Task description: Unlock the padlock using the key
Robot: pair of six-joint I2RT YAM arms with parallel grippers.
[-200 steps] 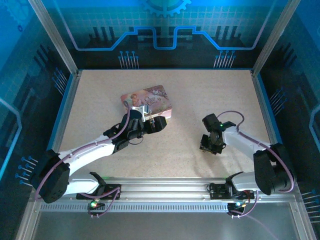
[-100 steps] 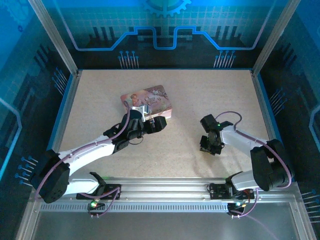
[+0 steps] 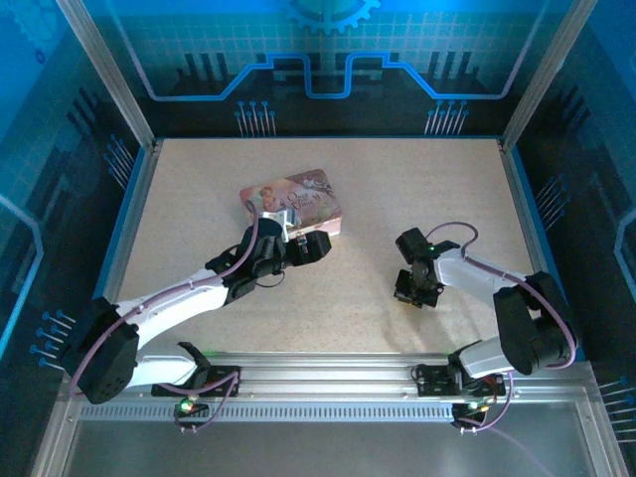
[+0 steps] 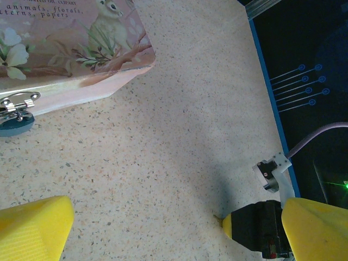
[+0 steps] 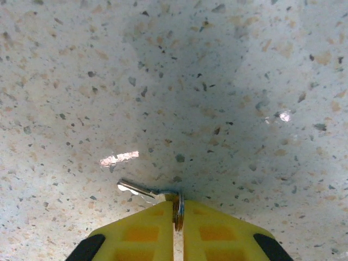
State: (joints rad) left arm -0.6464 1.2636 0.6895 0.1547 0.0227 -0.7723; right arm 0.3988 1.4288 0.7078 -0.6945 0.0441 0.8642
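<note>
Pinching the key (image 5: 142,191), bow hidden; right tool (image 5: 178,207)

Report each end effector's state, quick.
Left end effector: open, holding nothing.
Right end effector: closed on the key.

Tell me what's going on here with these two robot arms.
The right gripper is shut on the small silver key, pinching its head between the yellow fingers down at the speckled table, with the blade sticking out sideways. The left gripper is wide open beside the pink tin and holds nothing. The padlock sits at the tin's latch, and the key is not yet near it.
</note>
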